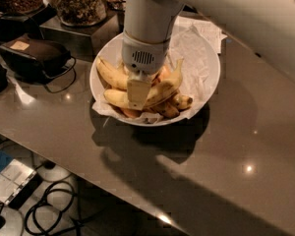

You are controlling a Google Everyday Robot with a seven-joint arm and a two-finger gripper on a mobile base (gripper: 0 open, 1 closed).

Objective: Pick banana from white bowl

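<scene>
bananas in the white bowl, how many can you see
4 in the bowl: a left banana, the long curved banana across the front, two darker short bananas front-right. The claw hangs over the pile, so more may be hidden.

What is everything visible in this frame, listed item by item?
white bowl: one, white, centre of table
paper liner: one, white, crumpled inside bowl
curved banana: one, pale yellow, in bowl, showing on both sides of gripper
other bananas: at least three, yellow to orange-brown, in bowl
table: one, grey-brown, glossy
black pouch: one, black, table's left
jars: two, clear glass, brown contents, top left
cables: several, black, floor lower left
arm: one, white, extends from top right
gripper: one, white, down in bowl among bananas
</scene>
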